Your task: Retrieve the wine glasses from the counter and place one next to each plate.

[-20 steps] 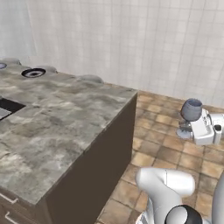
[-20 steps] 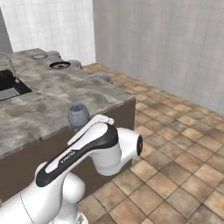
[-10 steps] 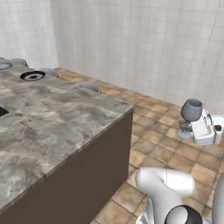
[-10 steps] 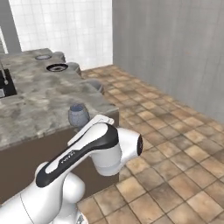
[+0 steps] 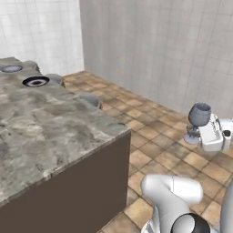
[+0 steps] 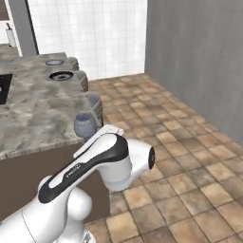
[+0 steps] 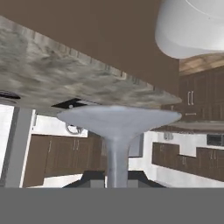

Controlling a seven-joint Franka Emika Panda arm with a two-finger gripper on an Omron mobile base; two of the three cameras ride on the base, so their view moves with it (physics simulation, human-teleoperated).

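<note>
One wine glass [image 5: 199, 114] is clenched by its stem in my end effector [image 5: 200, 133], the jaws narrowed onto that thin stem just above the round foot. The glass hangs out over the tiled floor [image 5: 154, 136], clear of the stone surface [image 5: 54, 132] and touching nothing else. Its long axis stands close to upright in the left base view, bowl on top and foot below, and I reach it from the side, across the stem. In my hand view the stem [image 7: 116, 159] runs straight out from between my fingertips [image 7: 89, 179] to the foot [image 7: 118, 119], with the edge of the surface beyond it. Both plates lie well apart from my end effector, across the surface towards its far end. The plate with the dark centre [image 5: 35, 81] is the nearer of the two, and the pale plate [image 5: 10, 68] sits just past it. I judge the coming move turns on carrying the glass that way with its axis kept vertical, then setting the foot down beside a plate rather than on it. The bowl looks empty, and both plates look bare, though they are small from here
</note>
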